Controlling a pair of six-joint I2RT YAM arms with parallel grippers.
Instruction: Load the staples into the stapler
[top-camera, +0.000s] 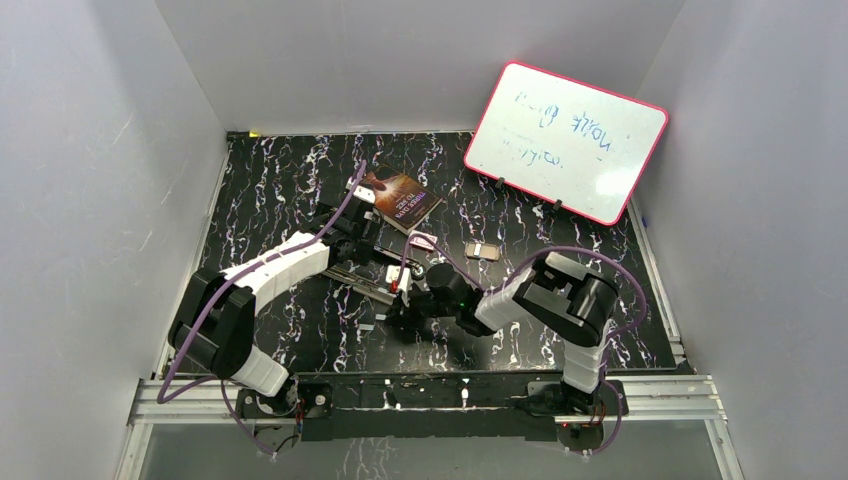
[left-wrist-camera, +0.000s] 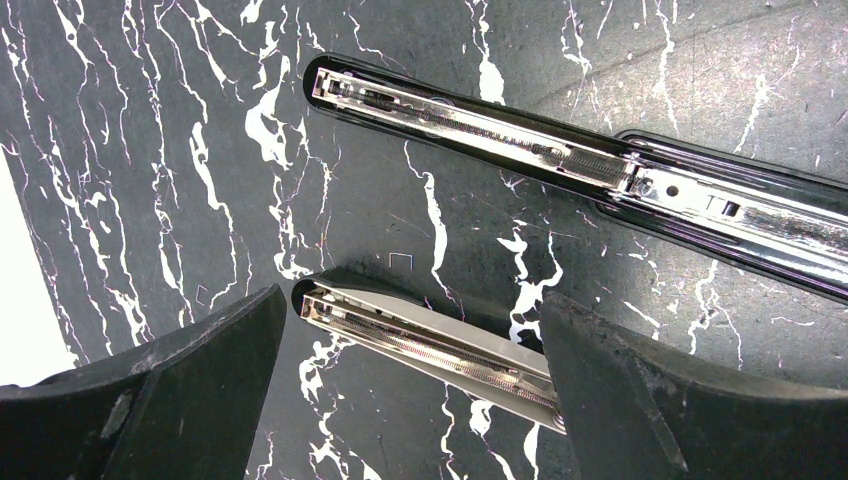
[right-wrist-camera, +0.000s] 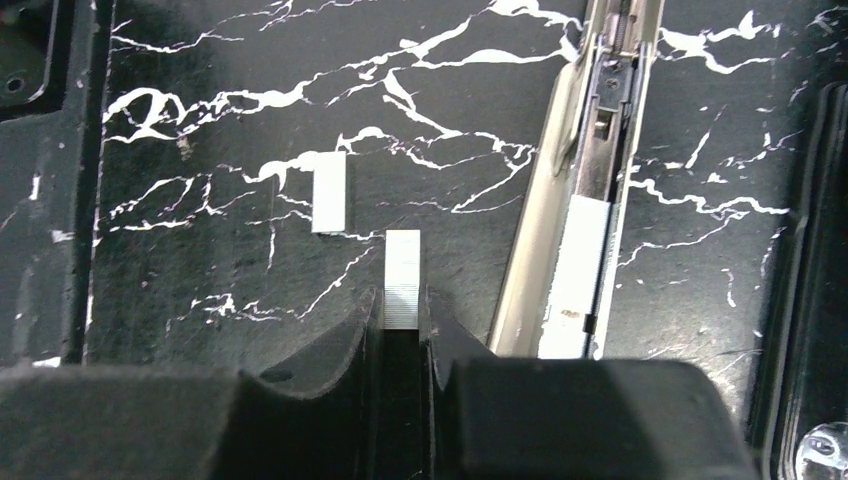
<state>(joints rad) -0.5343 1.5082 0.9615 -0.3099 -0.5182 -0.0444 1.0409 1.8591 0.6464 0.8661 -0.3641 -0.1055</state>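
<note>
Lower centre of the right wrist view: right end effector (right-wrist-camera: 402, 314) is pinching a staple strip (right-wrist-camera: 402, 268) by its near end, just left of the open stapler (right-wrist-camera: 603, 150). Left end effector (left-wrist-camera: 412, 325) is hanging released. Likely best: align the strip with the channel, then lower it flat.

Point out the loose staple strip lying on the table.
Right wrist view, left of centre: the loose staple strip lies flat on the table, just left of the held strip in the right gripper.
</note>
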